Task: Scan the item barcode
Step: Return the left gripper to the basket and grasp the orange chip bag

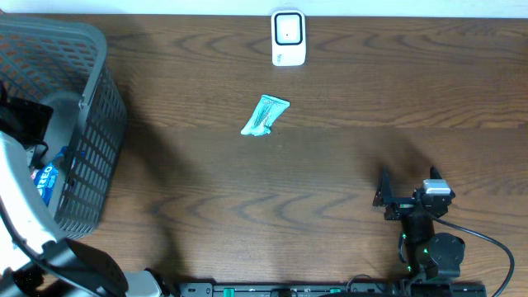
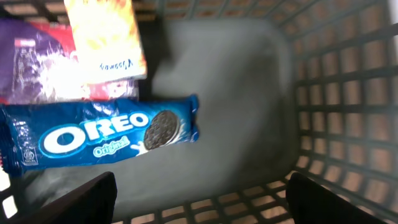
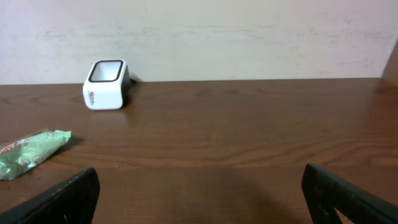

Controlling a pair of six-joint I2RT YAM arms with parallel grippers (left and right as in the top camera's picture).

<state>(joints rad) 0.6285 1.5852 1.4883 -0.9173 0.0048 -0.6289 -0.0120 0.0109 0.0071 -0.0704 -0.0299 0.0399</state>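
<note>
Black-fingered and spread wide, holding nothing, the left gripper (image 2: 200,200) hangs over the Oreo packet (image 2: 99,134) lying flat in the basket (image 2: 329,93); a close off-centre could catch the yellow packet (image 2: 102,37) just beside it, or slip on slick film. Only the left wrist view shows this layout clearly; overhead adds the scanner (image 1: 288,38), well apart on the surface (image 1: 330,181).

Looks like a mock shop checkout on a test bench. A white desktop barcode scanner (image 1: 288,37) sits on a bare wood-grain table (image 1: 330,181), with a plain pale wall (image 3: 249,37) right behind it. Well left of the scanner is a grey plastic shopping basket (image 1: 99,132) holding packaged snacks, incl. an Oreo Original pack (image 2: 99,138). A green snack packet (image 1: 265,115) lies loose in front of the scanner.
</note>
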